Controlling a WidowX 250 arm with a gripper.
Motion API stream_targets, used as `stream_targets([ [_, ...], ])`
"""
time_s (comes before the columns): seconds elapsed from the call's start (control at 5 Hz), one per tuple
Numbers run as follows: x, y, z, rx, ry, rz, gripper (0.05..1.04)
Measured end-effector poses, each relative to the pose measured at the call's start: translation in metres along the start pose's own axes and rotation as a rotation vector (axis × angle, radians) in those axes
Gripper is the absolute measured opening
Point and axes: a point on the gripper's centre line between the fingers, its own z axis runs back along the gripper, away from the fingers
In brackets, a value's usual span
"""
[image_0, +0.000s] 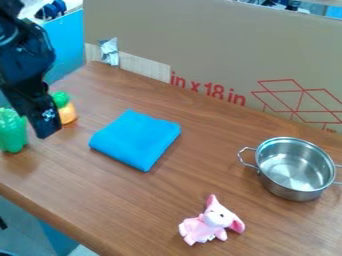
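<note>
Pot (280, 190) stands open, bottom showing; tool (45, 131) spread or pressed together, cannot tell.

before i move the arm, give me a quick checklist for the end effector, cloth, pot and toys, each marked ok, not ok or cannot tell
1. End effector clear of the green toy: cannot tell, they look very close from this angle.
2. Orange toy fully visible: not ok, the end effector partly covers it.
3. Blue cloth folded and lying flat: ok.
4. Pot upright with its top uncovered: ok.
5. Both pot handles fully in view: not ok, the right one is cut off by the picture edge.
6. Pink toy apart from the pot and cloth: ok.
</note>
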Motion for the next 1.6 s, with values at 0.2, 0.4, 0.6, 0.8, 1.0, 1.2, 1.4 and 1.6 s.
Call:
stream_targets([
  [0.2,-0.008,0.019,0.009,0.057,0.017,0.034,1.001],
  [0.4,-0.019,0.041,0.011,0.114,0.043,0.099,1.001],
  [0.6,-0.026,0.065,0.004,0.115,0.059,0.193,1.001],
  [0.8,-0.026,0.080,-0.010,0.082,0.070,0.272,1.001],
  [1.0,-0.021,0.093,-0.025,0.029,0.072,0.345,1.001],
  [1.2,-0.017,0.095,-0.031,0.034,0.070,0.360,1.001],
  [1.4,-0.014,0.093,-0.034,0.041,0.079,0.347,1.001],
  [1.6,-0.012,0.094,-0.038,0.045,0.086,0.358,1.001],
])
